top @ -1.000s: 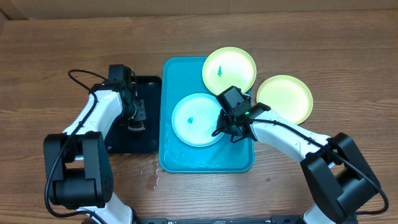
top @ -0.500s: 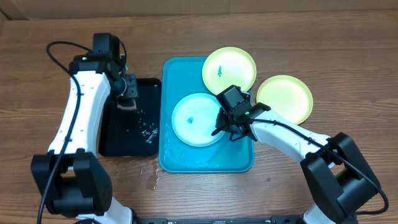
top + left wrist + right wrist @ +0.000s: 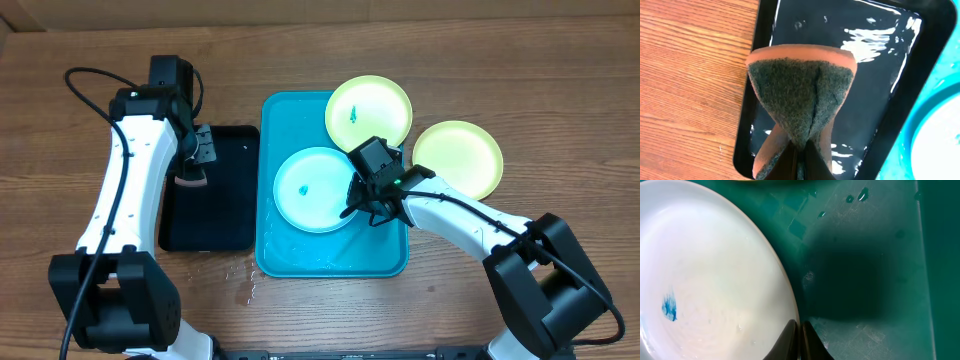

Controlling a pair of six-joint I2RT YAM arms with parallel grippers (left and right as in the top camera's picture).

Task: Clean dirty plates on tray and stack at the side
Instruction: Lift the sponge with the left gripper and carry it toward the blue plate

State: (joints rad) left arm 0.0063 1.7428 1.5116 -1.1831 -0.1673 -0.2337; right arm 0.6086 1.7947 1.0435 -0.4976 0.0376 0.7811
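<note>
One blue plate [image 3: 310, 190] seems rim-pinched by right tool [image 3: 799, 332].

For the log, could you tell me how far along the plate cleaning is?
Done: one lime-green plate sits smudge-free beside the turquoise tray. In hand: left gripper holds a sponge over the black tray; right gripper pinches the rim of the light blue plate. Left: it and the other green plate show teal smudges.

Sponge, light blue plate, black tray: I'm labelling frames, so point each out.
sponge [image 3: 800, 95], left wrist view, dark scouring face.
light blue plate [image 3: 308, 208], overhead view, pale centre.
black tray [image 3: 225, 205], overhead view, bare floor.
</note>
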